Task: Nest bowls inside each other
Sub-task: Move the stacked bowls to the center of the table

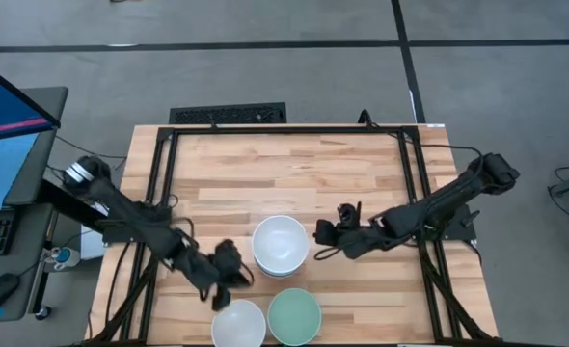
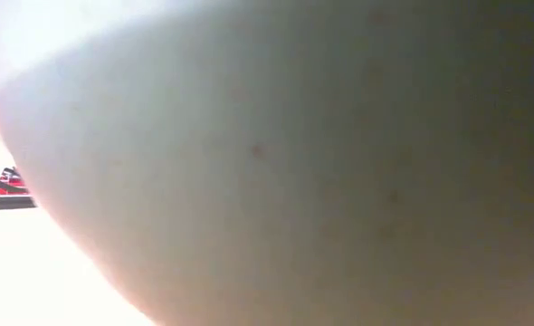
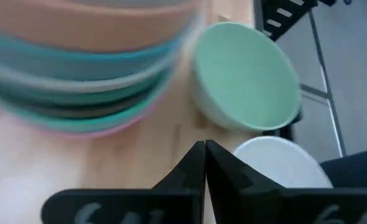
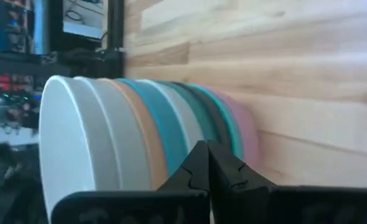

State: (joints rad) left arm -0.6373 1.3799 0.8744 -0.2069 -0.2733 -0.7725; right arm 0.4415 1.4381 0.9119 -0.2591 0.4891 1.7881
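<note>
Most of the nesting looks done: a tall stack of bowls (image 1: 282, 246), white on top with orange, turquoise, green and pink rims below, stands on the wooden surface (image 1: 284, 169). Two bowls are left just beside the stack on its near side, a mint green bowl (image 1: 294, 316) and a white bowl (image 1: 238, 324). The left claw (image 1: 229, 275) hangs near the stack with fingers pressed together, holding nothing; the right claw (image 1: 328, 236), beside the stack's other side, is likewise closed and empty. The next move probably calls for opening the left claw over a loose bowl's rim

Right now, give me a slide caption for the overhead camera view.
Both arms flank a white-topped bowl stack mid-table, with a loose white bowl and mint green bowl waiting at the near edge.
</note>
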